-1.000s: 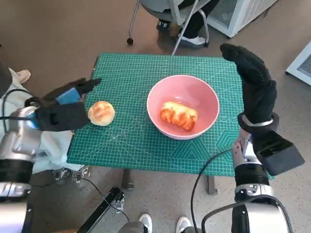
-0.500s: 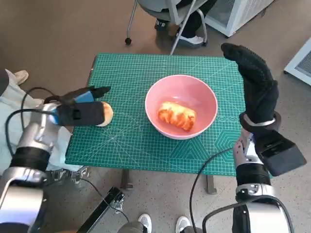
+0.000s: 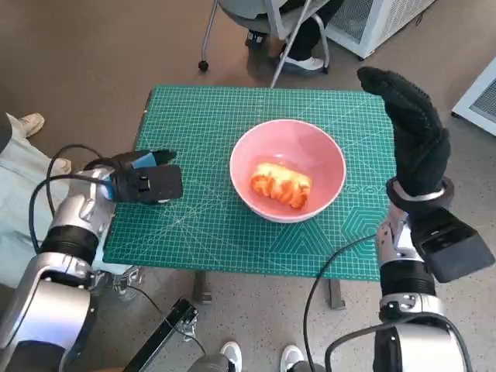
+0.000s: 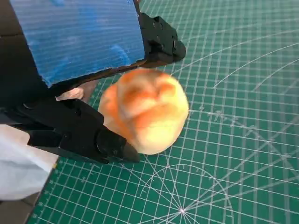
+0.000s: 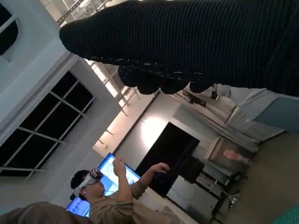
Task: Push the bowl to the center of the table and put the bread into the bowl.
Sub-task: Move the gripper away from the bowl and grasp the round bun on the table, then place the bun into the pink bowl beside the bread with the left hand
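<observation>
A pink bowl (image 3: pixel 325 147) stands a little right of the middle of the green mat (image 3: pixel 209 116), with a twisted golden bread (image 3: pixel 280 184) inside it. My left hand (image 3: pixel 143 182) lies over a round bun at the mat's left edge and hides it in the head view. In the left wrist view the bun (image 4: pixel 147 109) rests on the mat, and my left hand (image 4: pixel 74 46) grips it with black fingers (image 4: pixel 159 39) on both sides. Raised upright beyond the bowl's right side, my right hand (image 3: pixel 411 132) has straight fingers and holds nothing; the right wrist view shows its glove (image 5: pixel 196 42) and the room.
A chair (image 3: pixel 271 23) with a seated person's legs stands behind the table, and a white cabinet (image 3: pixel 372 19) at the back right. Pale cloth (image 3: pixel 23 178) lies left of the table. Cables (image 3: pixel 325 271) hang near my arms. A person (image 5: pixel 107 196) wearing a headset appears in the right wrist view.
My left hand has moved down onto the round bun and now covers it. The right hand, bowl and twisted bread have stayed where they were.
</observation>
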Controlling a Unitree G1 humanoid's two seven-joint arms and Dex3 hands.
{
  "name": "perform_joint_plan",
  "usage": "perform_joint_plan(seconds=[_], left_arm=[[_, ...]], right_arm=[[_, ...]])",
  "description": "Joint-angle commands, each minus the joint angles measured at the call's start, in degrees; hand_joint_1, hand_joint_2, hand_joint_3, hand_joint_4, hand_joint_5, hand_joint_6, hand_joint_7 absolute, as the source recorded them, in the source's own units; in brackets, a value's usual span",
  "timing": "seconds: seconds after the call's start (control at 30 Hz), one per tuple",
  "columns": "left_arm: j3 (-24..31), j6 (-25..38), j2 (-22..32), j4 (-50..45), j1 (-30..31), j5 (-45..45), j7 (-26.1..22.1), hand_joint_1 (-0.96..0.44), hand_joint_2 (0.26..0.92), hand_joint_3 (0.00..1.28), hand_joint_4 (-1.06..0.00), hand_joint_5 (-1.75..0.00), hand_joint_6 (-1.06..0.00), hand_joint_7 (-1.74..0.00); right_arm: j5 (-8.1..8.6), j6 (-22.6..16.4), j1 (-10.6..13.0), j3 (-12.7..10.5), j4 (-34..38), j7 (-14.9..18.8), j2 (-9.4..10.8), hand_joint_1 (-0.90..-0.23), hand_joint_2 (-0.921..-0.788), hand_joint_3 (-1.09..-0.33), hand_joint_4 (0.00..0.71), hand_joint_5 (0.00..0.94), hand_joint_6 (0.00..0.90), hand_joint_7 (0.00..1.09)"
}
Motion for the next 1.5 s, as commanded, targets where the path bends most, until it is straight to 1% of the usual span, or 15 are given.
perform_joint_plan(seconds=[0.03,0.07,0.1,0.13,0.17,0.2,0.23,0.3,0.43,0.5,0.63,0.77,1.0,1.3,1.5], left_arm=[[-1.4,-0.7,-0.2,1.9,-1.4,1.5,1.6,-0.15,0.886,0.03,-0.57,-0.06,-0.66,-0.35],[-1.5,-0.9,-0.1,1.9,-1.4,1.6,1.8,-0.22,0.898,0.08,-0.64,-0.07,-0.63,-0.7],[-1.7,-1.1,-0.1,2.0,-1.4,1.7,1.9,-0.27,0.906,0.1,-0.72,-0.11,-0.62,-0.92],[-1.7,-1.5,0.1,1.9,-1.5,1.7,2.0,-0.29,0.909,0.11,-0.75,-0.12,-0.62,-0.99],[-1.7,-1.7,0.2,1.8,-1.5,1.7,2.1,-0.19,0.914,0.1,-0.7,-0.46,-0.63,-1.1],[-1.7,-1.9,0.3,1.7,-1.6,1.6,2.1,-0.12,0.916,0.1,-0.67,-0.69,-0.63,-1.17],[-1.6,-2.0,0.4,1.6,-1.6,1.5,2.0,-0.08,0.918,0.09,-0.67,-0.84,-0.63,-1.2],[-1.3,-2.2,0.6,1.1,-1.7,1.1,1.7,-0.04,0.919,0.08,-0.68,-0.98,-0.62,-1.21],[-0.4,-3.1,1.2,-0.1,-1.8,0.0,1.4,-0.01,0.92,0.07,-0.7,-1.12,-0.61,-1.18],[0.2,-3.8,1.5,-1.2,-1.7,-0.7,1.2,0.0,0.92,0.08,-0.69,-1.17,-0.59,-1.18],[2.1,-5.5,2.2,-5.4,-1.4,-2.5,0.7,0.0,0.92,0.08,-0.68,-1.22,-0.61,-1.14],[6.4,-8.7,4.0,-18.3,1.8,-7.0,-0.4,0.0,0.92,0.08,-0.67,-1.23,-0.62,-1.13],[11.4,-12.3,3.7,-33.0,5.0,-12.0,0.7,0.0,0.918,0.08,-0.68,-1.19,-0.63,-1.16],[14.4,-10.7,-1.9,-47.0,6.3,-15.1,3.3,0.0,0.917,0.05,-0.7,-1.17,-0.66,-1.13],[13.4,-12.4,-5.9,-48.9,6.5,-15.8,3.9,0.0,0.913,0.04,-0.71,-1.14,-0.68,-1.11]], right_arm=[[-0.11,0.3,1.5,0.1,-0.6,0.0,-0.1,-0.589,-0.921,-0.731,0.321,0.002,0.026,0.8],[-0.14,0.3,1.6,0.1,-0.7,-0.1,-0.1,-0.59,-0.921,-0.731,0.321,0.002,0.026,0.8],[-0.16,0.3,1.6,0.1,-0.8,-0.1,-0.1,-0.591,-0.921,-0.731,0.321,0.002,0.026,0.8],[-0.19,0.3,1.6,0.1,-0.7,-0.1,-0.1,-0.591,-0.921,-0.731,0.321,0.002,0.026,0.8],[-0.2,0.3,1.6,0.1,-0.7,-0.1,-0.1,-0.591,-0.921,-0.731,0.321,0.002,0.026,0.81],[-0.21,0.3,1.6,0.1,-0.7,-0.1,-0.1,-0.59,-0.921,-0.731,0.321,0.002,0.026,0.81],[-0.21,0.3,1.6,0.1,-0.8,-0.1,-0.1,-0.59,-0.921,-0.731,0.321,0.002,0.026,0.81],[-0.29,0.3,1.7,0.1,-0.8,-0.2,-0.1,-0.588,-0.921,-0.731,0.321,0.002,0.025,0.81],[-0.47,0.2,1.8,0.1,-0.9,-0.3,-0.2,-0.586,-0.921,-0.733,0.322,0.002,0.025,0.81],[-0.43,0.2,1.9,0.0,-0.9,-0.3,-0.2,-0.585,-0.921,-0.734,0.322,0.002,0.025,0.81],[-0.56,0.1,1.9,0.0,-1.0,-0.4,-0.3,-0.585,-0.921,-0.736,0.322,0.002,0.026,0.81],[-0.6,0.2,1.6,0.0,-0.6,-0.4,-0.3,-0.585,-0.921,-0.737,0.323,0.002,0.026,0.81],[-1.0,0.3,1.5,0.2,-0.8,-0.7,0.0,-0.588,-0.921,-0.738,0.323,0.002,0.027,0.8],[-1.14,0.6,1.3,0.6,-0.6,-0.6,0.2,-0.586,-0.921,-0.739,0.324,0.002,0.032,0.81],[-0.57,0.8,1.1,0.7,-0.1,0.1,0.2,-0.596,-0.921,-0.738,0.329,0.004,0.032,0.81]])
